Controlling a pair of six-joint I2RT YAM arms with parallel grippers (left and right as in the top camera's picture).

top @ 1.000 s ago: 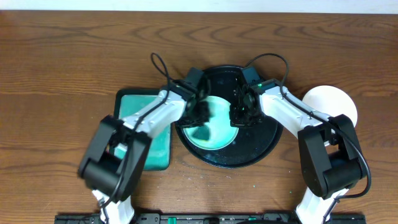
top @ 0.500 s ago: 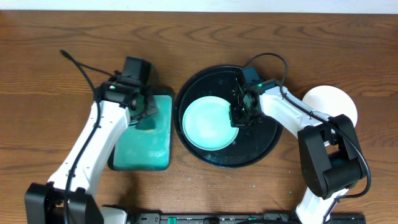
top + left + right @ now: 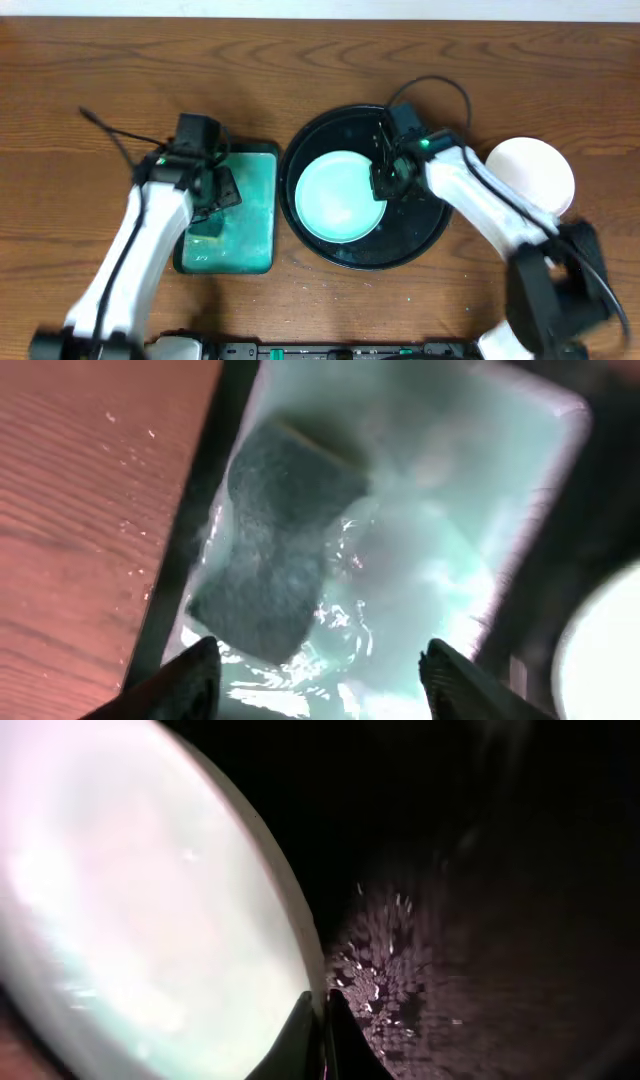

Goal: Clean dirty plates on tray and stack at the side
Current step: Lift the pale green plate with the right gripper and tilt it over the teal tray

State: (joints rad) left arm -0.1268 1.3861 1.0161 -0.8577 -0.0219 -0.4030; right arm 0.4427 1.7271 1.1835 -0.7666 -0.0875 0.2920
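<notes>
A pale mint-green plate [image 3: 338,197] is held just above the round black tray [image 3: 420,235]. My right gripper [image 3: 383,183] is shut on that plate's right rim; in the right wrist view the shut tips [image 3: 322,1008] pinch the pale edge of the plate [image 3: 150,910] over the wet tray [image 3: 480,870]. A white plate [image 3: 532,172] rests on the table right of the tray. My left gripper [image 3: 212,195] hangs open over the teal basin [image 3: 255,215]. In the left wrist view its fingers [image 3: 198,665] stand wide apart above a dark sponge [image 3: 285,535] lying in the water, held by nothing.
The teal rectangular basin [image 3: 520,470] holds shallow water and sits just left of the tray. Bare wooden table [image 3: 120,80] surrounds both. Water droplets speckle the tray [image 3: 385,970] beside the plate.
My left gripper swung left from the plate to the basin, opened, and let the sponge drop into the water. The right gripper kept its pinch on the plate's rim.
</notes>
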